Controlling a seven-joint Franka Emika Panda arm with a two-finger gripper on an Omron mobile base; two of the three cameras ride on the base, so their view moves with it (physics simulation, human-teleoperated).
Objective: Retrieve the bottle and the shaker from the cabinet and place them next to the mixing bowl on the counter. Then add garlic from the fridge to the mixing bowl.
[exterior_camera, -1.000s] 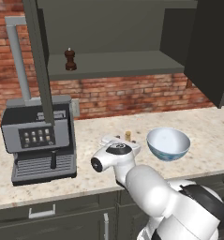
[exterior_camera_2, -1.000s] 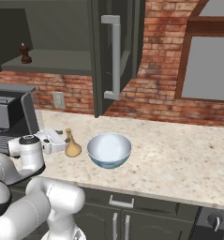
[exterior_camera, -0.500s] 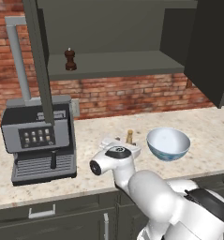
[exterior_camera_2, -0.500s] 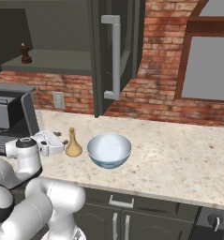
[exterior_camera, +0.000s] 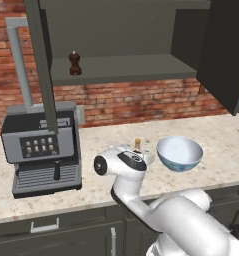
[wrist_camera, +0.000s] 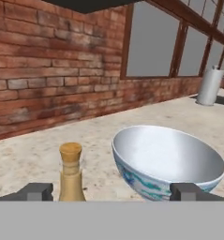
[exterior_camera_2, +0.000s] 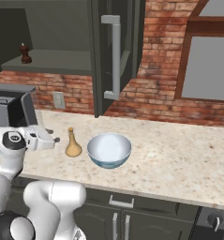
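Observation:
The tan bottle stands upright on the beige counter, just left of the mixing bowl. My gripper is open, level with the bottle and a short way left of it, holding nothing. In the hand view the bottle rises near the left fingertip, and the bowl sits to its right, between my open jaws. The dark brown shaker stands on the shelf of the open cabinet. From the left base only the bottle's top shows beside the bowl.
A grey coffee machine stands on the counter left of my arm. An open cabinet door with a bar handle hangs above the bowl; another open door juts out at the left. A grey canister stands far along the counter.
My hand has drawn back to the left, away from the bottle, which stays upright by the bowl. The jaws have spread slightly wider.

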